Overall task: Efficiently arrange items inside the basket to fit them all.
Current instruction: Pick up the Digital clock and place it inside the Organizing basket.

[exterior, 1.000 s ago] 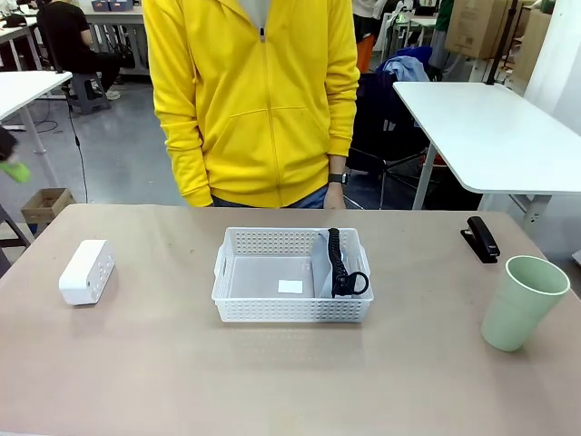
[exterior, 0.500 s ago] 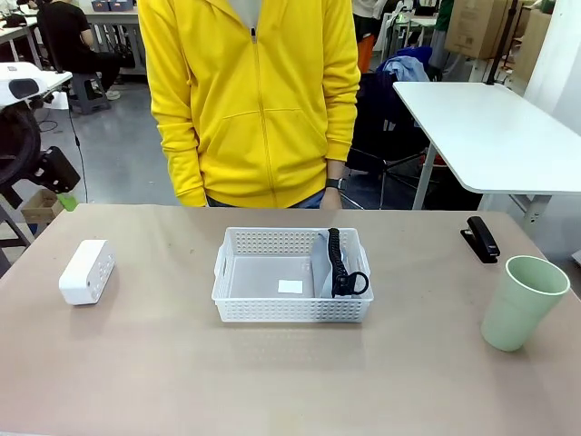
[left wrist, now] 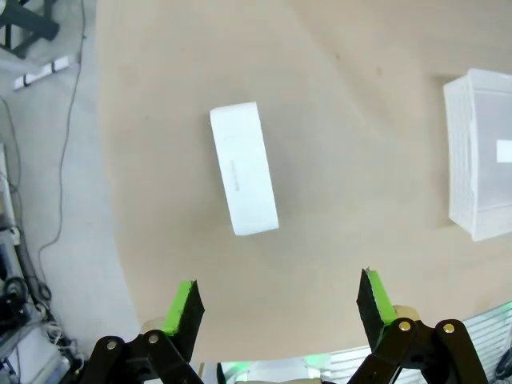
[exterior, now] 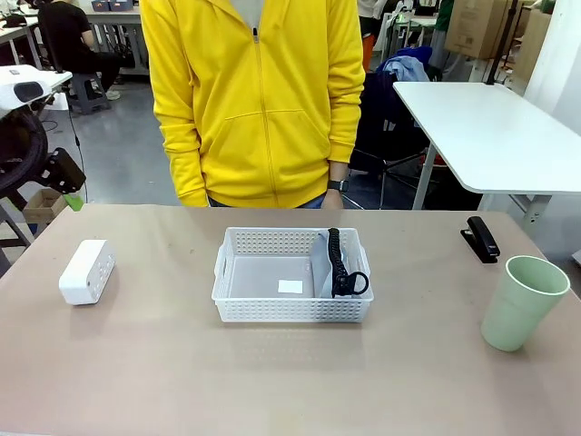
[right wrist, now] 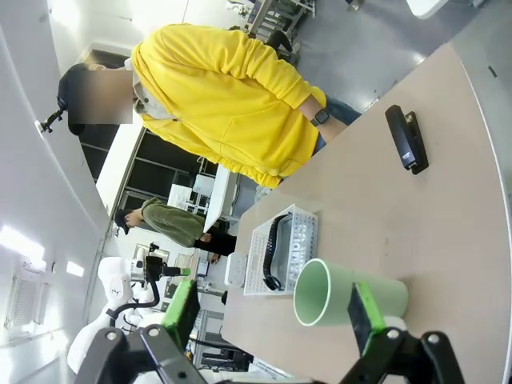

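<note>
Nearest, at the right, stands one pale green cup [exterior: 524, 302]; the right gripper [right wrist: 270, 310] is beside it, jaws wide apart and empty. At the centre, the one basket [exterior: 290, 313] holds a single grey pouch [exterior: 338, 263], on edge at its right end. One small white box [exterior: 87, 271] lies left, with the left gripper [left wrist: 280, 302] above it, gaping and empty. One black stapler [exterior: 481, 238] lies far right.

We note tan tabletop [exterior: 163, 363], matte, faint specks on surface. At middle sits white lattice basket [exterior: 290, 309], long side toward us. Well left of it, near left edge, lies small white box [exterior: 87, 271], flat. Toward far right edge lies black stapler [exterior: 481, 238]. Nearer us on right stands pale green cup [exterior: 523, 302], upright, apart from stapler.
</note>
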`<state>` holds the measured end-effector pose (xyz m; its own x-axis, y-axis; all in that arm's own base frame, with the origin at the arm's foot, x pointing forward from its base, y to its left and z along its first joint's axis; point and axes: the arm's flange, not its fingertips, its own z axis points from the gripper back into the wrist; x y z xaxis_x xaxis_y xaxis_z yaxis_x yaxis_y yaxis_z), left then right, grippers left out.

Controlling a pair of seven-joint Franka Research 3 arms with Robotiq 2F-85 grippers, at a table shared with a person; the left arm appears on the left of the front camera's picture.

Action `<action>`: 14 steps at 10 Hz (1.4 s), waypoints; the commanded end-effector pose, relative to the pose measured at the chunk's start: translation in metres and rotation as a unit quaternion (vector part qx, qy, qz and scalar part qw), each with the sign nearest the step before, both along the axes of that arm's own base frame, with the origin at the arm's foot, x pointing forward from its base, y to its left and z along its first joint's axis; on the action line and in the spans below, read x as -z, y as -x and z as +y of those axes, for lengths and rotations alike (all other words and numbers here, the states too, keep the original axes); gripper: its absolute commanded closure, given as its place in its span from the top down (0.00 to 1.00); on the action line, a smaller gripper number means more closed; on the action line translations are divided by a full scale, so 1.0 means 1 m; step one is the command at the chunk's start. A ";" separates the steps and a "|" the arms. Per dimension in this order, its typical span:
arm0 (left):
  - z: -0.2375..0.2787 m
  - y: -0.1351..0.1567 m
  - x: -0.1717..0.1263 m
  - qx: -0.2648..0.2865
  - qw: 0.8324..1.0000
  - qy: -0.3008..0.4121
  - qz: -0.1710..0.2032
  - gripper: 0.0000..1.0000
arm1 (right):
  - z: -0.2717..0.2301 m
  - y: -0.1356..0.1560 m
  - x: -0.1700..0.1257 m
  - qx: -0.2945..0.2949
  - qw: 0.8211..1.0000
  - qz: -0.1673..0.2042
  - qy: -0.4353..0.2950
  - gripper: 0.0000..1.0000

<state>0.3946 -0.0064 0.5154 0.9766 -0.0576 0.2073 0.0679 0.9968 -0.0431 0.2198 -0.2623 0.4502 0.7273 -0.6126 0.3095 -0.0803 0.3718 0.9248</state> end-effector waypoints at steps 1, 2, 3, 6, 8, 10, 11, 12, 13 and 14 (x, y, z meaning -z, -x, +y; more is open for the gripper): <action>0.002 -0.001 0.000 -0.005 1.000 0.000 -0.004 1.00 | -0.002 -0.003 -0.002 0.001 1.000 -0.017 0.003 1.00; 0.000 -0.006 0.015 -0.033 0.999 -0.019 -0.019 1.00 | -0.002 -0.003 -0.002 0.001 1.000 -0.017 0.003 1.00; -0.002 -0.011 0.037 -0.031 0.999 -0.029 -0.005 1.00 | -0.002 -0.003 -0.002 0.001 1.000 -0.017 0.003 1.00; 0.001 -0.012 0.091 -0.002 1.000 0.015 -0.008 1.00 | -0.002 -0.003 -0.002 0.001 1.000 -0.017 0.003 1.00; 0.004 -0.019 0.126 -0.011 0.999 0.023 0.037 1.00 | -0.002 -0.003 -0.002 0.001 1.000 -0.017 0.003 1.00; 0.005 -0.030 0.150 -0.032 0.999 0.004 0.042 1.00 | -0.002 -0.003 -0.002 0.001 1.000 -0.017 0.003 1.00; 0.003 -0.036 0.160 -0.015 0.998 0.013 0.057 1.00 | -0.002 -0.003 -0.002 0.001 1.000 -0.017 0.003 1.00; 0.007 -0.047 0.172 -0.022 0.998 0.006 0.056 1.00 | -0.002 -0.003 -0.002 0.001 1.000 -0.017 0.003 1.00; 0.010 -0.055 0.183 -0.022 0.998 0.005 0.054 1.00 | -0.002 -0.003 -0.002 0.001 1.000 -0.017 0.003 1.00; 0.011 -0.057 0.188 -0.023 0.998 0.004 0.051 1.00 | -0.002 -0.003 -0.002 0.001 1.000 -0.017 0.003 1.00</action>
